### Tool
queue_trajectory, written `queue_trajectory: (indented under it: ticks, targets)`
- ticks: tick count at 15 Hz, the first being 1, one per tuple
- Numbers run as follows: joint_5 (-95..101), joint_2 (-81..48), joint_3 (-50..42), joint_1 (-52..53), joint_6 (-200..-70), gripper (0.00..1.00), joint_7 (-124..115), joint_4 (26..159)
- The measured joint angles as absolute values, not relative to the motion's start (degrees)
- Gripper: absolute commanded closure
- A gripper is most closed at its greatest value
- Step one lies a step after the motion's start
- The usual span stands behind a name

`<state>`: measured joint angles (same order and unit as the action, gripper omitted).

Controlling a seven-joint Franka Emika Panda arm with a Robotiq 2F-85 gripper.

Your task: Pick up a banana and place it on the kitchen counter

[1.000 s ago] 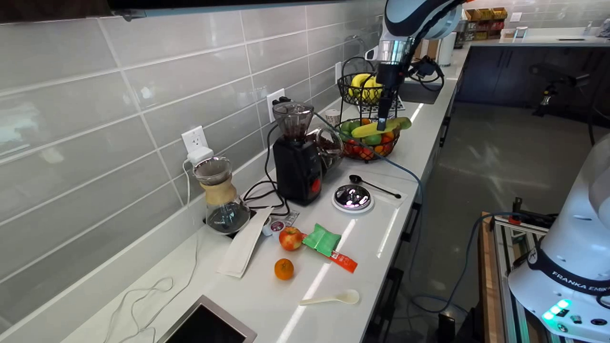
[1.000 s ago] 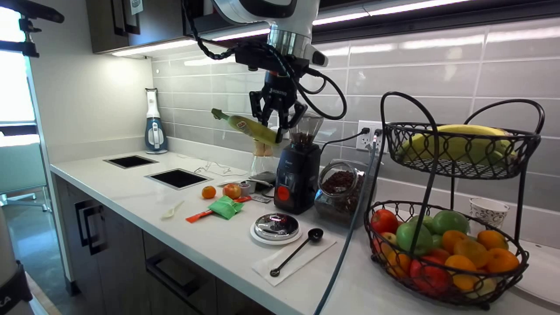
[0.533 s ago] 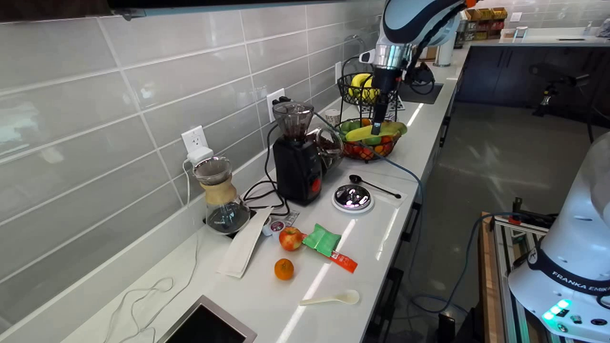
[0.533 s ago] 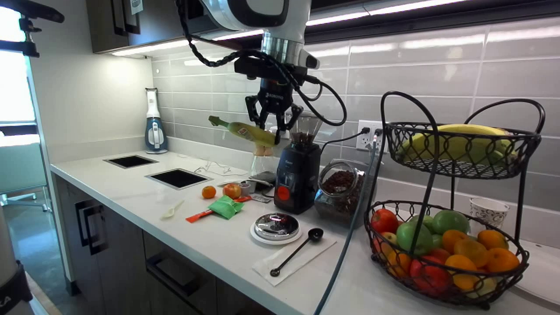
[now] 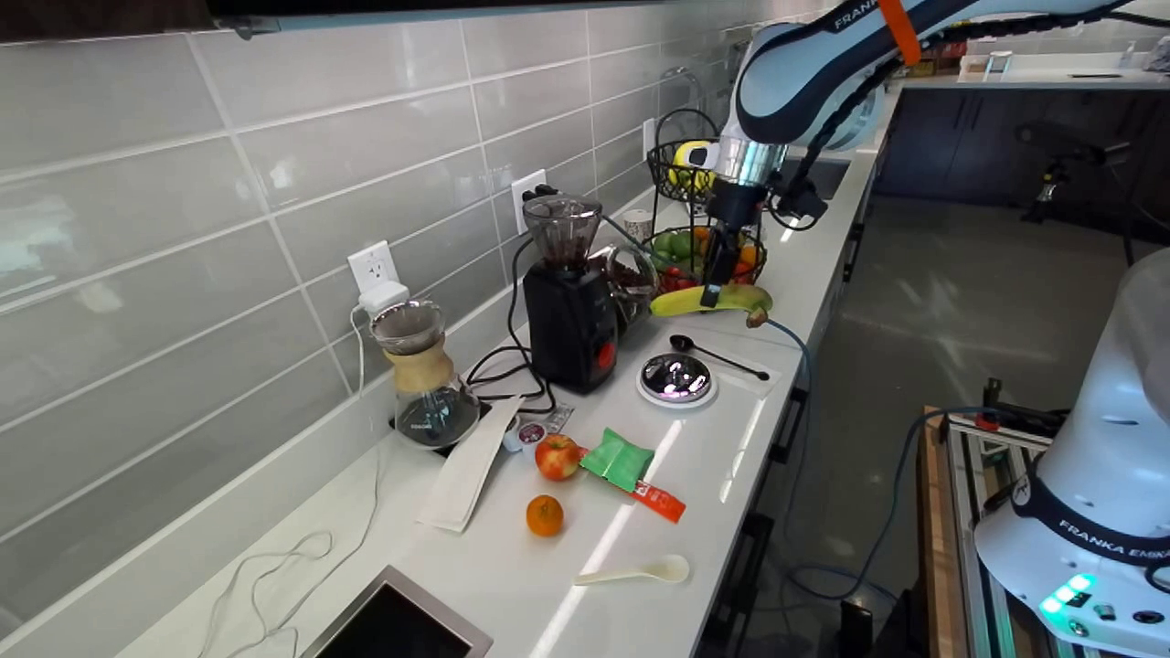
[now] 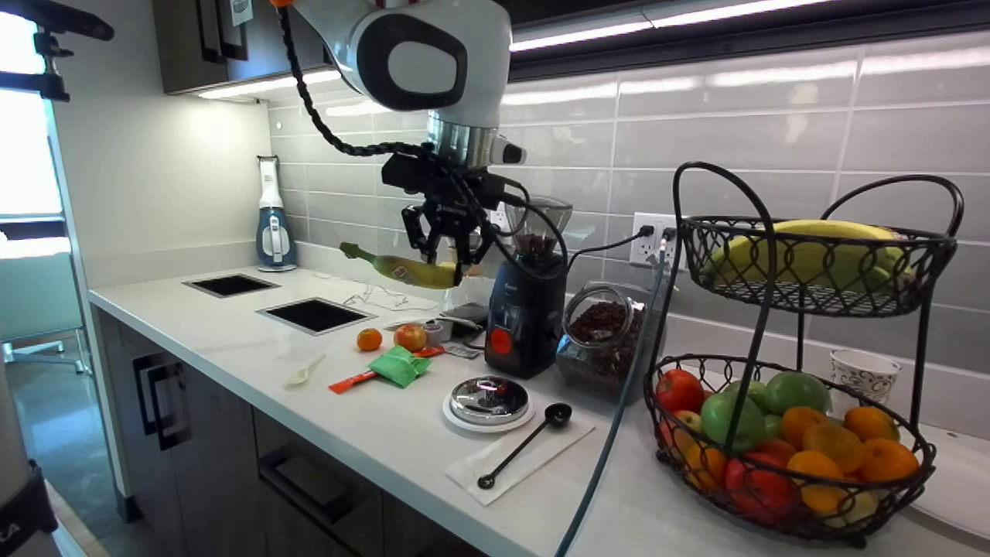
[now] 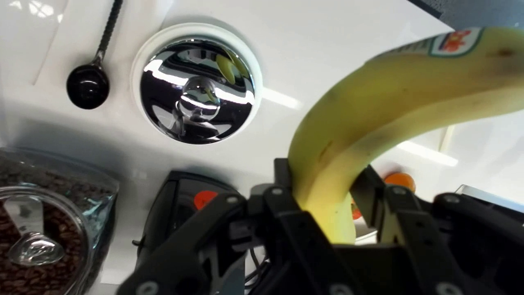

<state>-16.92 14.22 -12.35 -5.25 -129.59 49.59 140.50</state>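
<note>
My gripper is shut on the banana, a curved yellow-green one, in all views. In an exterior view the gripper (image 5: 710, 294) grips the banana (image 5: 681, 302) near its middle. In an exterior view the gripper (image 6: 445, 265) holds one end, and the banana (image 6: 406, 271) points its stem away to the left. In the wrist view the banana (image 7: 360, 114) lies between both fingertips (image 7: 325, 178) and curves up to the right. The banana is in the air above the white kitchen counter (image 5: 521, 585), apart from it. The counter also fills the wrist view's background (image 7: 286, 57).
Below the banana are a shiny round lid (image 7: 198, 90) and a black scoop (image 7: 88, 86). A coffee grinder (image 6: 526, 309) and a bean jar (image 6: 607, 333) stand by the wall. An orange (image 5: 545, 516), an apple (image 5: 558, 457) and a green packet (image 5: 618, 460) lie farther along.
The gripper and banana have moved down and leftward in both exterior views, away from the fruit basket. The banana hangs closer to level. The grip is unchanged.
</note>
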Motion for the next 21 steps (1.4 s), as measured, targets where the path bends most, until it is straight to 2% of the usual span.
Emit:
queue_trajectory:
  ticks: [11, 16, 21]
  targets:
    - [-30.02, 13.44, -11.83, 2.79, -141.4, 0.84, 58.89, 150.28]
    - [-30.63, 11.38, -10.32, 3.81, -151.59, 0.84, 58.97, 153.45]
    - [-31.14, 8.43, -10.17, 4.89, -154.36, 0.84, 59.79, 154.97]
